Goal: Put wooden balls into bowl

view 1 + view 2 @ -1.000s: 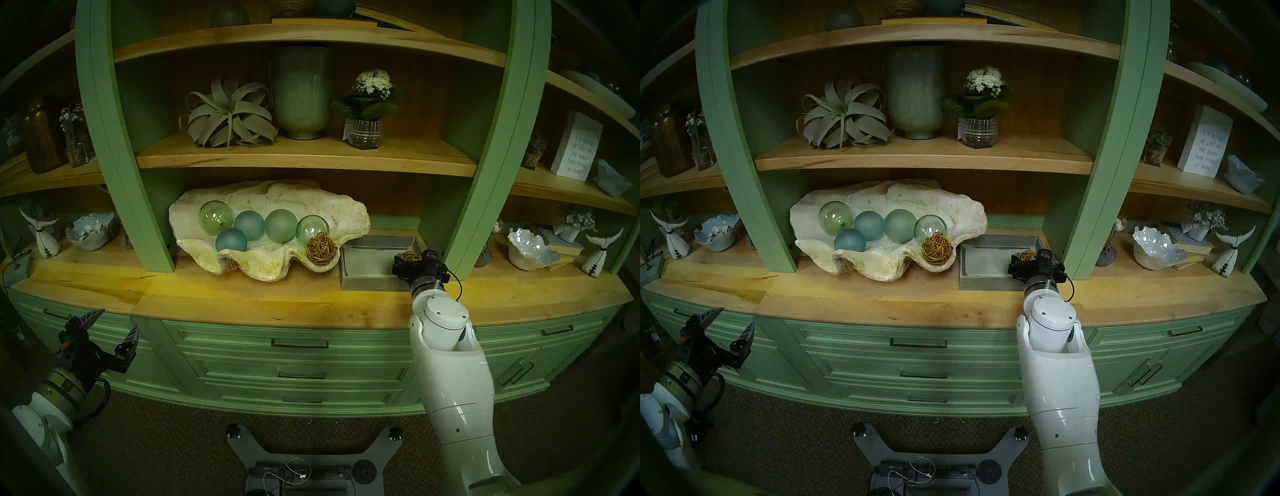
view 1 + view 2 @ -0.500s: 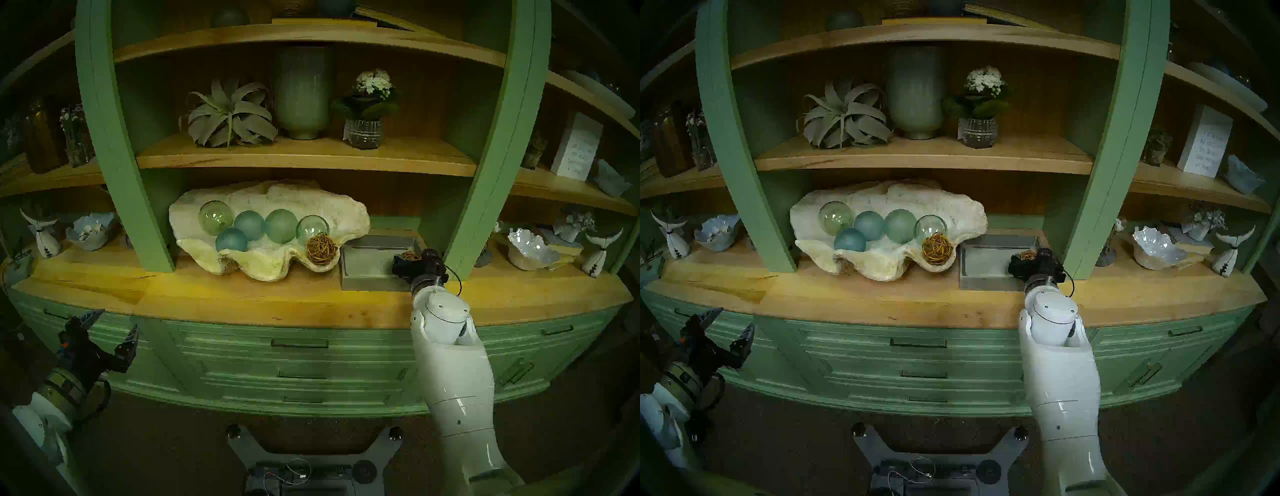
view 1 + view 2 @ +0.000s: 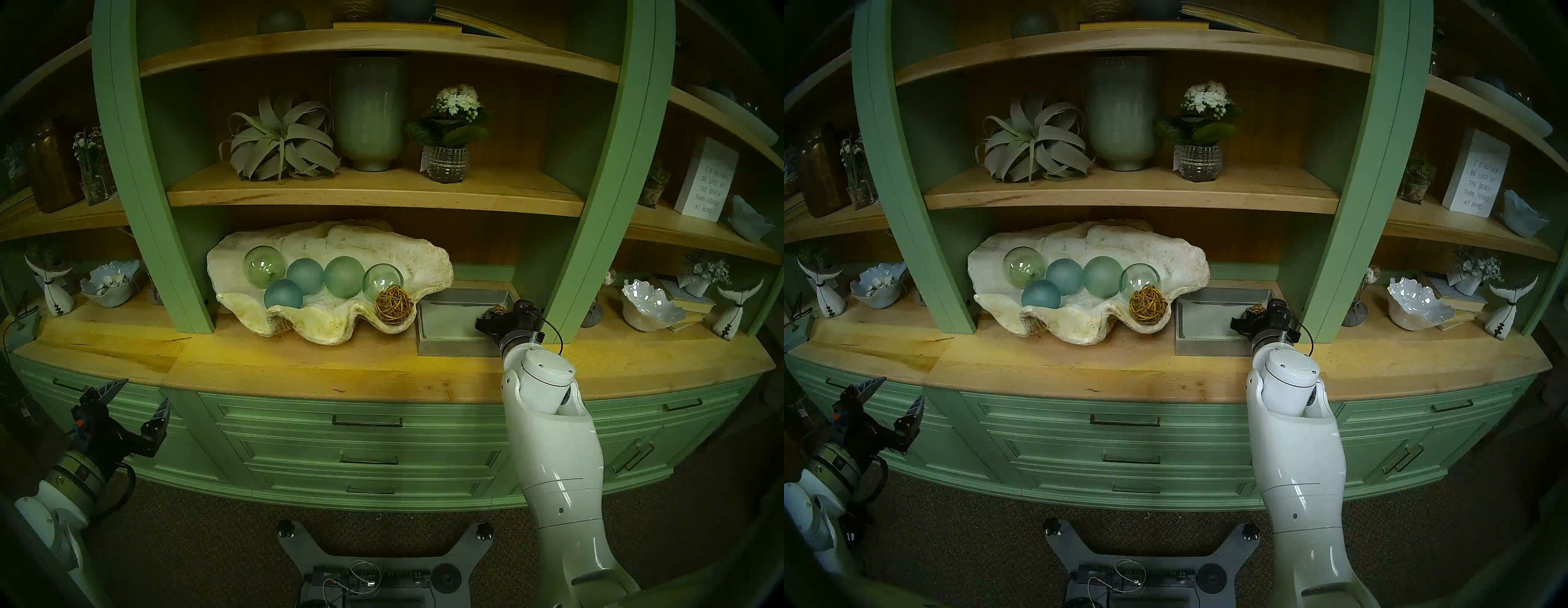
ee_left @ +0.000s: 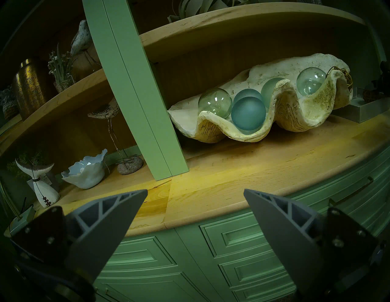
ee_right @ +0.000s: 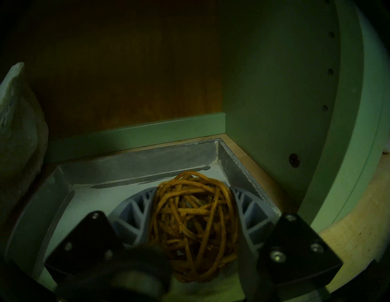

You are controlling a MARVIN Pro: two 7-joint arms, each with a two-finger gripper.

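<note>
A: What sits in the giant clam shell?
B: Five glass spheres, green and blue, and one woven rattan ball at its right end, against the scalloped front rim.

A: And the grey square tray beside the shell?
B: It holds the second rattan ball, in the tray's right part near the far corner. The right pincer is closed on that ball; in the right wrist view its grey ribbed fingers bend around both sides of the weave. Whether the ball rests on the tray floor or hangs just above it, I cannot tell.

A: The left pincer?
B: Spread wide and holding nothing, low in front of the green drawers, well apart from the shell.

A: Other containers?
B: A small white ruffled bowl with shells in it stands on the wooden worktop at far left.
</note>
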